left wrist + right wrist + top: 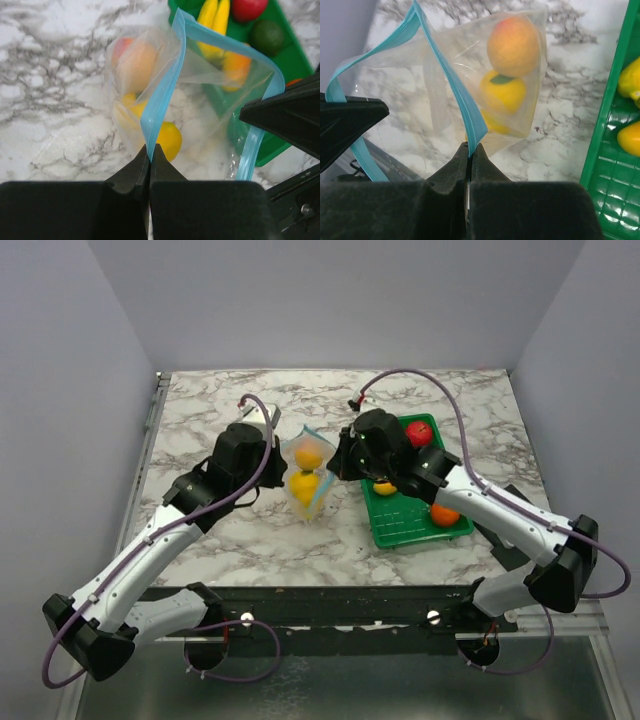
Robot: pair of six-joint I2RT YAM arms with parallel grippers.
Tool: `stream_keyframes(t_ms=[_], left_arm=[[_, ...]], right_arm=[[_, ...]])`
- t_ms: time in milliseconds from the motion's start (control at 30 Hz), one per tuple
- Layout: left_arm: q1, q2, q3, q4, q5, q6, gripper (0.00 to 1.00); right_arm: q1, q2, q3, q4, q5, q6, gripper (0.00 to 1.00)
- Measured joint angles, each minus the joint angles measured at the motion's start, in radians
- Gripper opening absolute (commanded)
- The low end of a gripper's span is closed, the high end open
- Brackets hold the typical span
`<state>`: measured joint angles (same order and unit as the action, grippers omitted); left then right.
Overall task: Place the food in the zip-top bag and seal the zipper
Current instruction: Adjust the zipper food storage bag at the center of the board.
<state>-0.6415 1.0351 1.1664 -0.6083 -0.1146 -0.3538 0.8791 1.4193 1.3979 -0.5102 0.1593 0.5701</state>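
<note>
The clear zip-top bag (308,472) hangs between my two arms over the marble table. Inside it are a peach-orange round fruit (512,46) and yellow lemons (504,92). Its light blue zipper (165,85) runs in an open loop, so the mouth gapes. My left gripper (150,147) is shut on one stretch of the zipper at the bag's left side. My right gripper (471,146) is shut on another stretch of the zipper (455,90) at the right side. More food lies in the green tray (400,525): a red fruit (419,433), an orange one (445,514) and a banana bunch (215,15).
The green tray stands right of the bag, under my right arm, close to the table's front edge. A dark green fruit (267,36) also sits in it. Grey walls enclose the table at the back and both sides.
</note>
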Motion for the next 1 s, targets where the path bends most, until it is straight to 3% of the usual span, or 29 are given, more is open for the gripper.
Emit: stream_keyframes(t_ms=[167,333,500,800,1000], left_arm=[[0.0,0.017,-0.219,0.055,-0.005,-0.037,0.0],[0.0,0.047,-0.311,0.06,-0.011,-0.066,0.0],[0.0,0.024,-0.28,0.068,-0.023,-0.068,0.0],[0.0,-0.051,-0.071,0.072,-0.025,-0.063,0.0],[0.0,-0.072,-0.035,0.068,-0.029,-0.061,0.0]], right_arm=[[-0.015,0.085,-0.137,0.038,-0.054,0.031,0.01],[-0.019,0.146,-0.199,0.036,-0.092,0.049,0.01],[-0.019,0.12,-0.15,0.031,-0.087,0.036,0.01],[-0.019,0.012,0.033,-0.019,-0.026,-0.024,0.01],[-0.019,-0.023,0.061,-0.023,-0.008,-0.04,0.01]])
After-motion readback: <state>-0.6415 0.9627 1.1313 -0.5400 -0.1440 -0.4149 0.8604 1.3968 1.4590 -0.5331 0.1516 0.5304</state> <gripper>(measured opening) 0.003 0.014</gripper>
